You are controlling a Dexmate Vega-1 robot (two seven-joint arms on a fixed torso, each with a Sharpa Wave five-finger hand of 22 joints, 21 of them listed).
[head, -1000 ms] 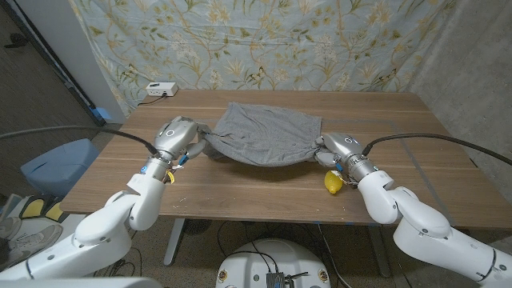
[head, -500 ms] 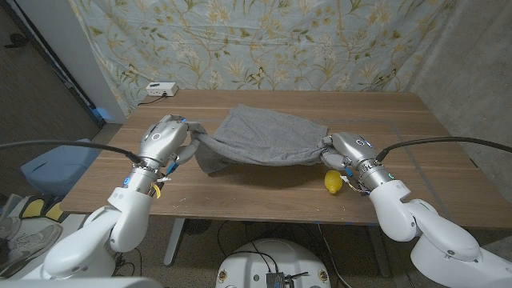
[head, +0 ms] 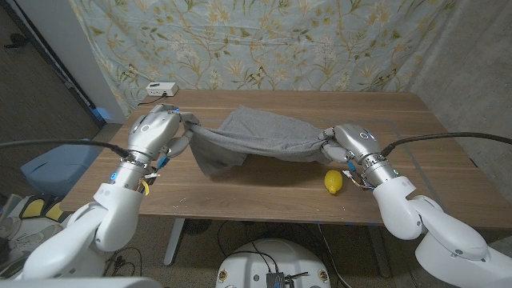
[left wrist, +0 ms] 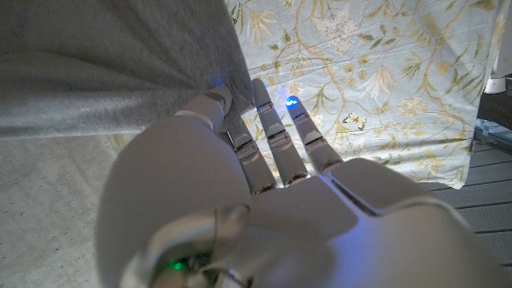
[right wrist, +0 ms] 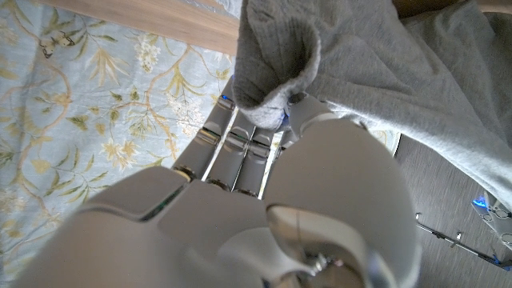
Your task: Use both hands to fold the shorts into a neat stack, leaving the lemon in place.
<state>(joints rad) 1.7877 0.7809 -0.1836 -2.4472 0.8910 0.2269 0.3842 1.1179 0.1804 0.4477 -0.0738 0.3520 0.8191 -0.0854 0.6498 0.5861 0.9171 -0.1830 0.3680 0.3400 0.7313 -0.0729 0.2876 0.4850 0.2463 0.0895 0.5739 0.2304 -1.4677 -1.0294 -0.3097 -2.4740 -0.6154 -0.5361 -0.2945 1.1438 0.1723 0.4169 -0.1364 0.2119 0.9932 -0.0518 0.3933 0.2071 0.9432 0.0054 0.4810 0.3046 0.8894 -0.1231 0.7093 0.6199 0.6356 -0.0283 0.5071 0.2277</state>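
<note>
The grey shorts (head: 260, 138) hang stretched, lifted at both ends, sagging toward the bench. The yellow lemon (head: 333, 182) lies just beside their right end.

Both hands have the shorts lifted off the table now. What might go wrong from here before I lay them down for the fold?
1. The lemon sits just below the right hand; lowering there may knock it.
2. The shorts sag between the hands, so the hanging middle may bunch when laid down.
3. The left hand pinches only an edge in the wrist view, so the fabric may slip free under tension.
</note>
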